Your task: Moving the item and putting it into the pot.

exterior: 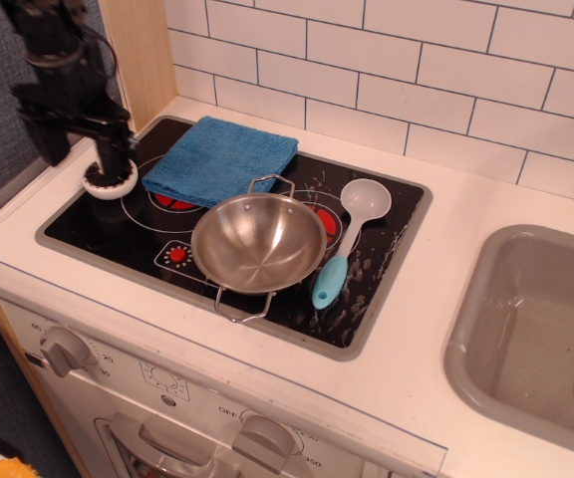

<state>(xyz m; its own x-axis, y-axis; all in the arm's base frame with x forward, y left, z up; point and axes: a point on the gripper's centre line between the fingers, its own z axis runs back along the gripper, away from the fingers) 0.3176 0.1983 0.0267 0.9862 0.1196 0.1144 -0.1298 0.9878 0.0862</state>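
Note:
The item (110,183), a small round white piece with a dark face, sits at the middle of the left edge of the black stovetop (367,289). My black gripper (85,147) hangs right over it with its fingers spread open. One finger (117,154) stands on or just in front of the item's top and hides its knob; the other is to the left, off the item. The pot (258,242), a shiny steel bowl with two wire loop handles, stands empty in the middle of the stovetop, to the right of the item.
A blue folded cloth (219,159) lies between the item and the pot, at the back. A white spoon with a light-blue handle (350,237) lies right of the pot. A grey sink basin (531,339) is at far right. A wooden panel (140,50) stands behind the gripper.

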